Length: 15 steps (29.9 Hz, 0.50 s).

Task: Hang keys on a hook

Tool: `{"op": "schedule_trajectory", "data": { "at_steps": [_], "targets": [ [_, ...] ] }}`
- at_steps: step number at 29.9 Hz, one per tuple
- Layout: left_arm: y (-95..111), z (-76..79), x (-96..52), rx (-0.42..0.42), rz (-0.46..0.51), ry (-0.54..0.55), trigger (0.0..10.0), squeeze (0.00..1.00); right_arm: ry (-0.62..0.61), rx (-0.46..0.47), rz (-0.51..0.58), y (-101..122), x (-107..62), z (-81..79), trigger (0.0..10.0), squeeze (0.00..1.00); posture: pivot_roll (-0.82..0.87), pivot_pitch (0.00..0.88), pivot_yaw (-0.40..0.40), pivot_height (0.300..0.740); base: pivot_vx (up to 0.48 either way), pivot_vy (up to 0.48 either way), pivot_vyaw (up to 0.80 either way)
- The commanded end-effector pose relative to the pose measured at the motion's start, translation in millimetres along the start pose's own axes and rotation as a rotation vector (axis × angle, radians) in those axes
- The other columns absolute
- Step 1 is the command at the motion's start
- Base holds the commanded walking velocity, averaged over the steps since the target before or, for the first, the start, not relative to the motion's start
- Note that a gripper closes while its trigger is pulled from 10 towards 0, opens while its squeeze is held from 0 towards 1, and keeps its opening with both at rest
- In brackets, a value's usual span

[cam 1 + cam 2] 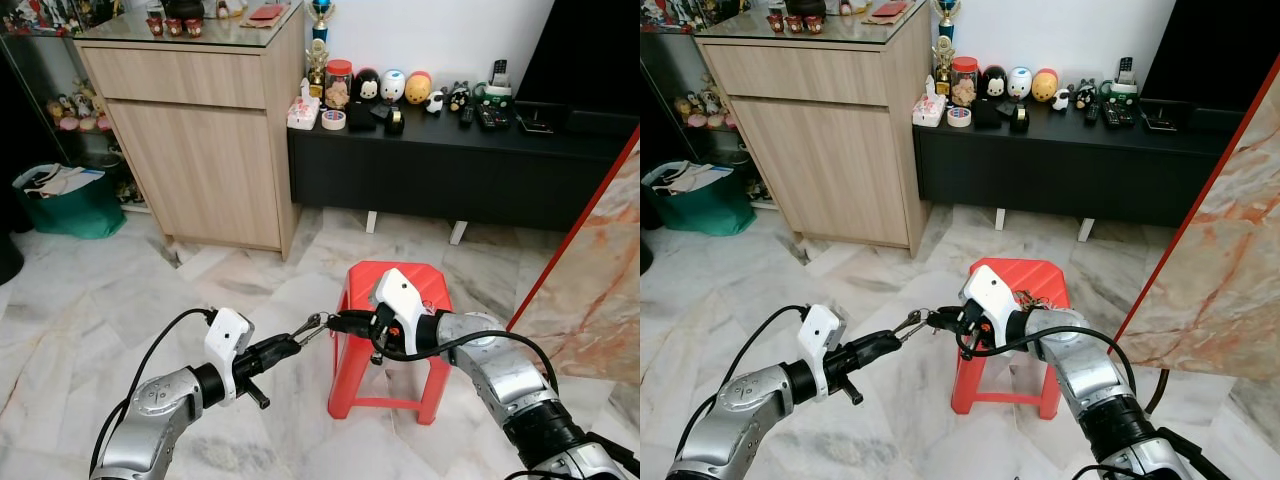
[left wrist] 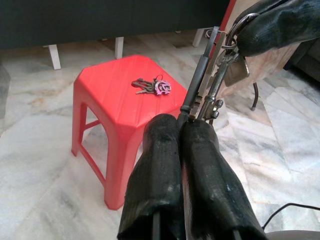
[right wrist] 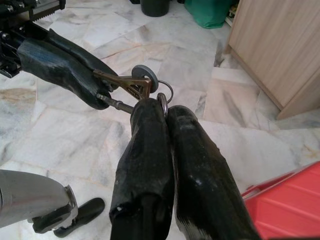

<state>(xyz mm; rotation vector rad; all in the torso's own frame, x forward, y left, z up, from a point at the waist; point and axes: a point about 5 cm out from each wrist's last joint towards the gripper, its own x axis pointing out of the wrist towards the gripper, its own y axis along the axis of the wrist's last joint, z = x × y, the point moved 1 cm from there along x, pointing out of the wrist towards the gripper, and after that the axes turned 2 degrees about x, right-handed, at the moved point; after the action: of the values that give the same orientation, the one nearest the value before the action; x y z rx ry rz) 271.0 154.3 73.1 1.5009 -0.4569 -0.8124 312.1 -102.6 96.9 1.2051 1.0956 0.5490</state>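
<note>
White-grey marble floor (image 1: pixel 90 290), white wall at the far side. Far left we note a green bag (image 1: pixel 65 205) on the floor beside a glass display shelf, then a light wooden cabinet (image 1: pixel 200 130) with small items on its glass top. Right of the cabinet runs a low black console (image 1: pixel 450 170) carrying a jar, a roll of tape, round figurines and remote controls; a dark screen sits at the far right, and a marble slab with a red edge (image 1: pixel 595 280) leans in on the near right. Near centre, a red plastic stool (image 1: pixel 395 345) stands on the floor, with a second bunch of keys (image 2: pixel 152 86), one piece pink, lying on its seat. In front of the stool our two arms meet. The left gripper (image 1: pixel 292 342) reaches rightward from the near left, its fingers pressed together on the blades of the keys (image 1: pixel 312 326). The right gripper (image 1: pixel 340 322) reaches leftward from above the stool's left edge, its fingers also closed, pinching the key ring (image 3: pixel 164 102) at the other end of the same bunch. The keys hang in the air between the two fingertips, just left of the stool and above the floor. The hook is not identified.
</note>
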Motion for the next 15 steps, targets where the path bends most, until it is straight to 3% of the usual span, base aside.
{"op": "schedule_trajectory", "data": {
  "at_steps": [1,2,3,4,5,10,15],
  "targets": [
    [2.0,-14.7,-9.9,0.02,-0.009,0.072,0.0,0.0,-0.041,0.014,-0.028,-6.0,-8.2,7.9,10.0,0.62,0.05,0.035,-0.038,0.74,0.0,0.0,0.0],
    [1.9,-14.6,-9.9,0.02,-0.009,0.072,0.0,0.0,-0.043,0.014,-0.025,-5.6,-8.0,8.2,10.0,0.74,0.05,0.035,-0.038,0.74,0.0,0.0,0.0],
    [1.7,-14.5,-9.7,0.019,-0.01,0.071,0.0,0.0,-0.049,0.015,-0.02,-4.7,-7.8,8.9,10.0,1.0,0.05,0.035,-0.038,0.74,0.0,0.0,0.0],
    [1.4,-14.3,-9.5,0.019,-0.012,0.07,0.0,0.0,-0.071,0.019,-0.002,-2.2,-7.1,11.2,10.0,0.97,0.05,0.036,-0.038,0.74,0.0,0.0,0.0],
    [0.8,-14.2,-9.4,0.021,-0.014,0.069,0.0,0.0,-0.092,0.026,0.019,0.6,-6.5,13.7,10.0,0.0,0.05,0.036,-0.038,0.74,0.0,0.0,0.0],
    [-1.6,-14.1,-10.7,0.024,-0.025,0.069,0.0,0.0,-0.124,0.082,0.13,16.2,-5.7,18.8,10.0,0.0,0.05,0.036,-0.037,0.74,0.0,0.0,0.0],
    [-4.1,-14.0,-12.0,0.029,-0.039,0.068,0.0,0.0,-0.152,0.105,0.166,21.1,-6.4,22.7,10.0,0.0,0.05,0.036,-0.037,0.74,0.0,0.0,0.0]
  ]
}}
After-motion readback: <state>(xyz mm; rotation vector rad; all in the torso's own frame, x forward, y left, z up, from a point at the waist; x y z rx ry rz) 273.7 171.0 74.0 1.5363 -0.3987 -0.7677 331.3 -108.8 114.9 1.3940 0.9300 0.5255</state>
